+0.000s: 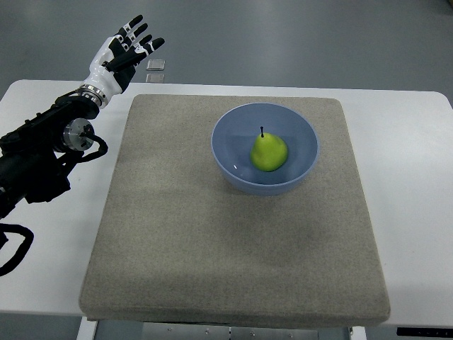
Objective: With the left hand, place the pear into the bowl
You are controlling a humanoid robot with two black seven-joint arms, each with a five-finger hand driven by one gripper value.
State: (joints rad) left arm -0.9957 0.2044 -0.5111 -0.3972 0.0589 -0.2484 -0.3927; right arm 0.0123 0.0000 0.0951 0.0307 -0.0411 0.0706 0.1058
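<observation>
A green pear (269,151) with a dark stem lies inside the pale blue bowl (230,120), which stands on the grey mat a little right of centre. My left hand (129,44) is far from it, up at the top left past the table's back edge, fingers spread and holding nothing. Its black arm (42,152) comes in from the left edge over the white table. The right arm does not show.
The grey mat (212,248) covers most of the white table (417,177). Two small square tiles (156,71) lie on the floor beyond the table's back edge, close to my left hand.
</observation>
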